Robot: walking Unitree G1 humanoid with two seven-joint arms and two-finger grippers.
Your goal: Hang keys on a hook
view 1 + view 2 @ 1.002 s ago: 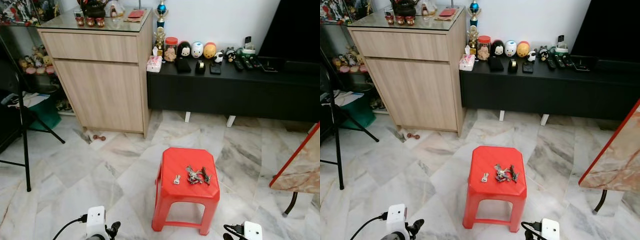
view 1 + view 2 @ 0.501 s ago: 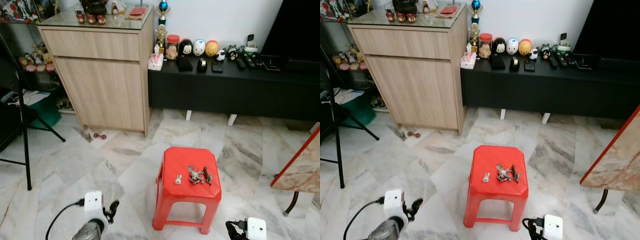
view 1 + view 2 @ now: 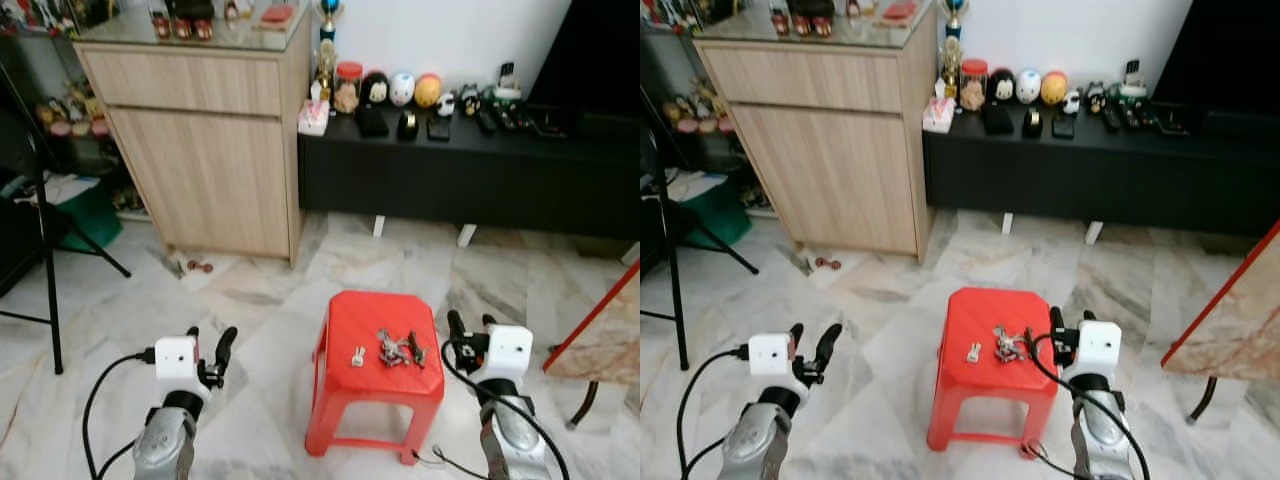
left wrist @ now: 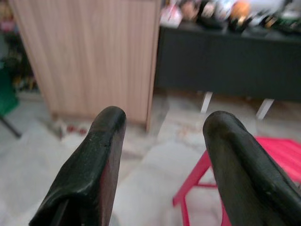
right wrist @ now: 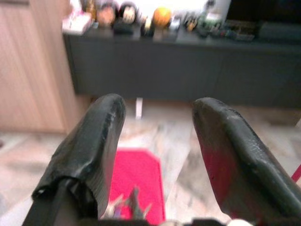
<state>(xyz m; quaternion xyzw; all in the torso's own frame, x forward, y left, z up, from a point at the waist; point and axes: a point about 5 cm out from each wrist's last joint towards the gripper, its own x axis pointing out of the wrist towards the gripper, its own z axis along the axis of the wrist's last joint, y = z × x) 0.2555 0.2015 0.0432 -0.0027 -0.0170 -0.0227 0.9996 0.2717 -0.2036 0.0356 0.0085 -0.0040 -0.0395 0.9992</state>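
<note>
A bunch of keys [image 3: 398, 348] lies on top of a red plastic stool [image 3: 345, 391], with a small white hook [image 3: 356, 356] beside it on the left. My right gripper [image 3: 468, 325] hovers open just right of the stool, nothing between its fingers; its wrist view looks down on the keys [image 5: 130, 206] and the stool [image 5: 136, 174]. My left gripper [image 3: 210, 345] is open and empty, well left of the stool above the floor. The stool's corner [image 4: 277, 150] shows in the left wrist view.
A wooden cabinet [image 3: 205, 150] stands at the back left, a low black TV bench [image 3: 470, 165] with small ornaments beside it. A black folding chair [image 3: 45, 250] is at the left. A table corner with a red edge [image 3: 600, 335] juts in at the right.
Both arms have risen from the bottom edge into view, the right gripper coming up beside the stool. The camera has tilted slightly; keys and stool have not moved.
</note>
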